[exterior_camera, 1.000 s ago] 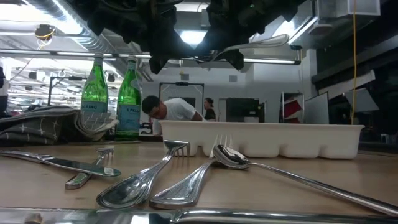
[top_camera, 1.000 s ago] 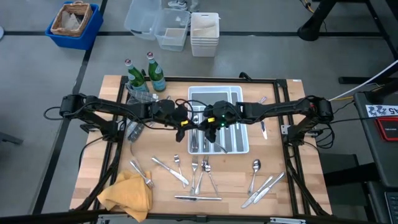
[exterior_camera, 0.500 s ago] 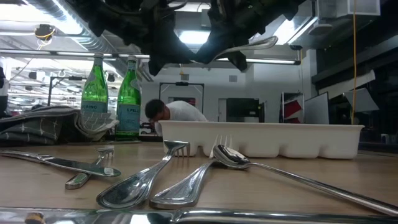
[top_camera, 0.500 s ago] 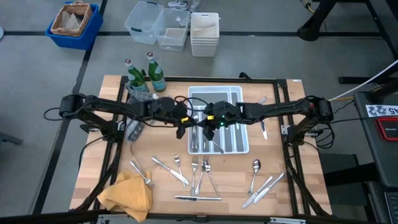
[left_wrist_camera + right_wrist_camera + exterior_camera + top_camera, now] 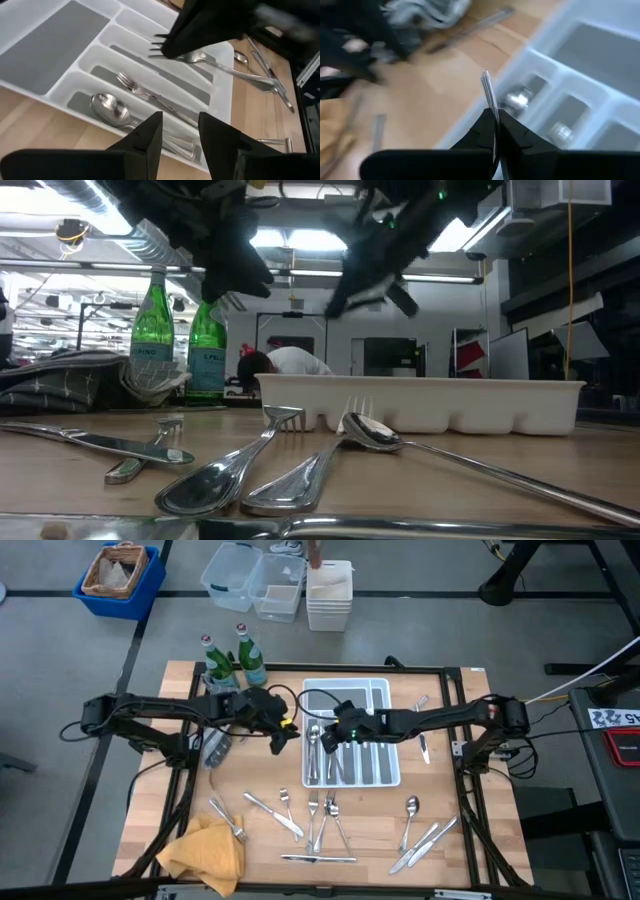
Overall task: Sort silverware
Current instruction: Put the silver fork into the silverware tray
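My right gripper (image 5: 328,740) is over the left compartments of the white tray (image 5: 385,772), shut on a silver fork (image 5: 225,70). My left gripper (image 5: 180,135) is open and empty. It is above the bare wood just left of the tray in the high view (image 5: 278,737). A spoon (image 5: 107,107) and a fork (image 5: 145,92) lie in the tray's compartments. More silverware lies loose on the wood near the front edge (image 5: 318,818) and at the front right (image 5: 420,835). My right gripper pinches the fork between its two fingers just behind the tines (image 5: 176,52). The tines (image 5: 157,42) stick out on one side and the long handle (image 5: 250,77) on the other. The fingers lie across the fork. It is lifted clear above the tray.
Two green bottles (image 5: 235,660) and a grey cloth (image 5: 215,745) stand at the far left. A yellow cloth (image 5: 205,850) lies at the near left corner. A knife (image 5: 423,747) lies right of the tray. Bins (image 5: 250,580) stand beyond the table.
My left gripper has drawn back toward the table's left edge, away from the tray. My right gripper has gone a little toward the far side of the tray with the fork, which has tipped from level to slanting in the low view.
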`<control>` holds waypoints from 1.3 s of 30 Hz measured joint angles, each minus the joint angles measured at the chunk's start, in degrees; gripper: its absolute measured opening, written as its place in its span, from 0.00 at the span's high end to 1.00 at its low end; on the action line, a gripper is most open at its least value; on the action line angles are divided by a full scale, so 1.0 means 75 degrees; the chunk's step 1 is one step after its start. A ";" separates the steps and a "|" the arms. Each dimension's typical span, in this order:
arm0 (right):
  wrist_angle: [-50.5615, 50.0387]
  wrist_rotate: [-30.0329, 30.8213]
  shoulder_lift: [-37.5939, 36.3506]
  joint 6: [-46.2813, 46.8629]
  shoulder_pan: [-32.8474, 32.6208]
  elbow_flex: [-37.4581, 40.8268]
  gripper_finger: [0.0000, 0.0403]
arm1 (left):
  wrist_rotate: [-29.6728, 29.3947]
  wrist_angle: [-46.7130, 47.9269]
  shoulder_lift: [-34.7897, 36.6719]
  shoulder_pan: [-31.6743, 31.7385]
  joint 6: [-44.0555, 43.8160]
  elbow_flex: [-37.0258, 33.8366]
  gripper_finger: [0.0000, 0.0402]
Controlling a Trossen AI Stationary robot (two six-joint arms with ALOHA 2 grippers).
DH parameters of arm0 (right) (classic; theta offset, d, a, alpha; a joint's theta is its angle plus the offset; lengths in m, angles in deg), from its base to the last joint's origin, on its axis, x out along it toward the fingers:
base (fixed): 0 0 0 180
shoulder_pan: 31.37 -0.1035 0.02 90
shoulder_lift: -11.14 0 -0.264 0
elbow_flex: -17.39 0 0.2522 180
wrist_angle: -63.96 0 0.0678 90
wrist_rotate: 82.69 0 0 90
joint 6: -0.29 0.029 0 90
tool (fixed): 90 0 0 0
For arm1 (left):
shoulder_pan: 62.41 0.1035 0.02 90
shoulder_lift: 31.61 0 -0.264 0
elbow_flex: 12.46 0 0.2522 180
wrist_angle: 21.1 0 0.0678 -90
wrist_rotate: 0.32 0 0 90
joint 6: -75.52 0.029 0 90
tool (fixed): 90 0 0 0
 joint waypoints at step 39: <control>0.0637 0.1379 0.2114 0.1125 -0.0002 0.0145 0.97 | -0.0023 0.1216 0.0069 -0.0009 -0.0364 0.0000 0.71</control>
